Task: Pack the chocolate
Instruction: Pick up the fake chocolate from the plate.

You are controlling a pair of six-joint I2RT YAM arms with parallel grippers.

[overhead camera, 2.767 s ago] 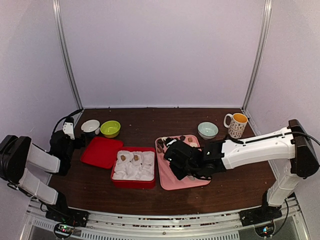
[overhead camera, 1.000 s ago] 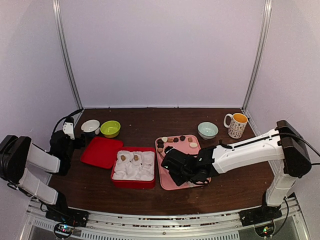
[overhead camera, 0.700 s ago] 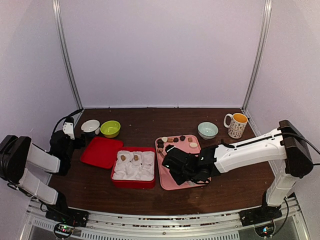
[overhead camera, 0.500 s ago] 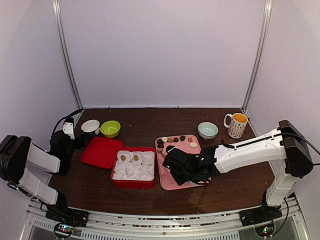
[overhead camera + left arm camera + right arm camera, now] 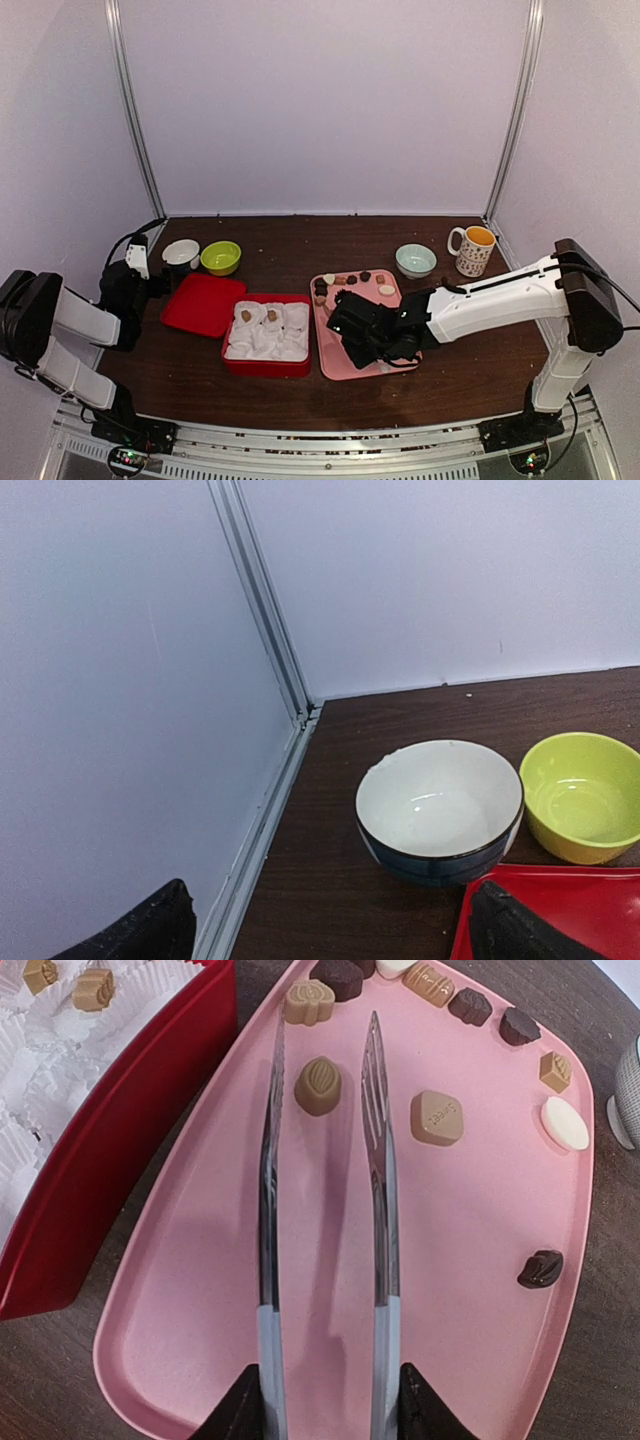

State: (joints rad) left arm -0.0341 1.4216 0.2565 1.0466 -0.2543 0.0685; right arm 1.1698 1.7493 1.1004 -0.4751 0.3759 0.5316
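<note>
Right wrist view: the right pincer (image 5: 328, 1410) slants down over the pink tray (image 5: 190, 1350) and grips metal tongs (image 5: 268, 1210), whose parted tips straddle one light brown chocolate (image 5: 318, 1085) in the upper middle. The left pincer (image 5: 335, 930) gapes by the white bowl (image 5: 440, 805). Earlier the right arm sat higher over the tray.

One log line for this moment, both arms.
phase: pick | right end effector: shut on tongs, blades astride light-brown chocolate on pink tray | left end effector: open, near white bowl
</note>
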